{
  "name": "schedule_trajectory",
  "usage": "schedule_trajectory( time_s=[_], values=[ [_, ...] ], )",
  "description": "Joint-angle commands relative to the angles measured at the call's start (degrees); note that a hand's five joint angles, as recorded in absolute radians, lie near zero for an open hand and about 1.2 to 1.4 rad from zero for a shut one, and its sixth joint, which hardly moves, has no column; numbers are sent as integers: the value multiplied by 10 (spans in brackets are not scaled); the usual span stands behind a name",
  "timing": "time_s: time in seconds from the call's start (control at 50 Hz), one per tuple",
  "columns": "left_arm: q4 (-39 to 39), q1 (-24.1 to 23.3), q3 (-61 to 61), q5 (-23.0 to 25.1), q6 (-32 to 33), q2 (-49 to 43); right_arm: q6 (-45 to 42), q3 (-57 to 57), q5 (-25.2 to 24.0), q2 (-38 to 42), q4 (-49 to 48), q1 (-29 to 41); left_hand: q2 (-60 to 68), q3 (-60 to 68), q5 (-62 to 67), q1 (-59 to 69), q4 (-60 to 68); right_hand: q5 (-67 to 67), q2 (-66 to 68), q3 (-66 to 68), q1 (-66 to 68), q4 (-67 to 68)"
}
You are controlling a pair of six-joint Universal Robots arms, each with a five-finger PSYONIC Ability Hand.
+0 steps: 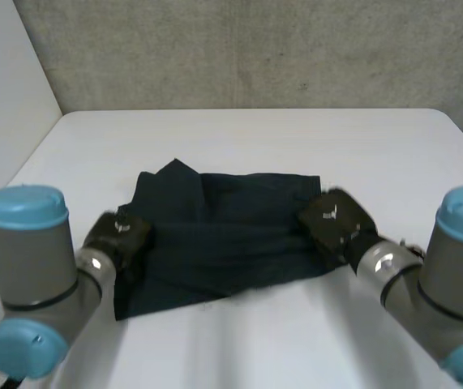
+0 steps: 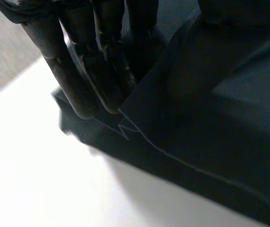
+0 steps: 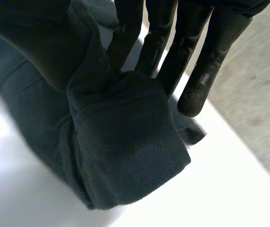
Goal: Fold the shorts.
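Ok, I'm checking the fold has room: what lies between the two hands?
Only the dark shorts, lying on the white table from the left hand to the right hand, in the head view.

surface: white table [image 1: 247,138] | load: dark shorts [image 1: 231,235] laid at the middle, spread left to right

White table [image 1: 255,138]; grey, seemingly concrete wall [image 1: 255,49] behind.
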Motion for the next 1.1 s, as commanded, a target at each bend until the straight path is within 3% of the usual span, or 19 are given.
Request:
schedule_trajectory(
  time_s=[0.02, 0.1, 0.16, 0.22, 0.3, 0.46, 0.58, 0.64, 0.78, 0.86, 1.0, 1.08, 1.1],
  values=[
    [44, -8, 199, -52, 95, -14, -14, -228, 60, 51, 17, 3, 118, 120, 141, 152, 117, 158, 146, 157, 267, 119],
    [92, -16, 395, -96, 124, -15, -7, -412, 77, 86, 19, 22, 118, 120, 141, 152, 117, 158, 146, 157, 267, 119],
    [125, -10, 485, -102, 121, -16, 0, -522, 79, 101, -16, 26, 118, 120, 141, 152, 117, 158, 146, 157, 267, 119],
    [175, -10, 544, -105, 109, -14, 10, -563, 82, 103, -72, 29, 118, 120, 141, 152, 117, 158, 146, 157, 267, 119],
    [231, -16, 530, -109, 96, 2, 45, -560, 87, 92, -159, 25, 118, 120, 141, 152, 117, 158, 146, 157, 267, 119],
    [249, -11, 334, -117, 79, 62, 94, -466, 76, 60, -117, 26, 118, 120, 141, 152, 117, 158, 146, 157, 267, 119],
    [252, -10, 119, -114, 55, 67, 98, -350, 3, 52, -68, 26, 118, 120, 141, 152, 117, 158, 146, 157, 267, 119],
    [254, -11, 36, -113, 55, 60, 91, -298, -25, 68, -23, 31, 118, 120, 141, 152, 117, 158, 146, 157, 267, 119],
    [245, -30, -70, -114, 70, 24, 30, -238, -25, 152, 123, 35, 118, 120, 141, 152, 117, 158, 146, 157, 267, 119],
    [213, -45, -102, -116, 104, 57, 3, -211, -25, 134, 187, 30, 118, 120, 141, 152, 117, 158, 146, 157, 267, 119],
    [68, -43, -152, -113, 192, 187, -9, -169, -17, 40, 275, 31, 118, 120, 141, 152, 117, 158, 146, 157, 267, 119],
    [-44, -43, -170, -110, 230, 247, -19, -164, -19, -8, 393, 29, 118, 120, 141, 152, 117, 158, 146, 157, 267, 119],
    [-89, -45, -173, -107, 237, 267, -37, -159, -26, -21, 459, 32, 118, 120, 141, 152, 117, 158, 146, 157, 267, 119]
  ],
)
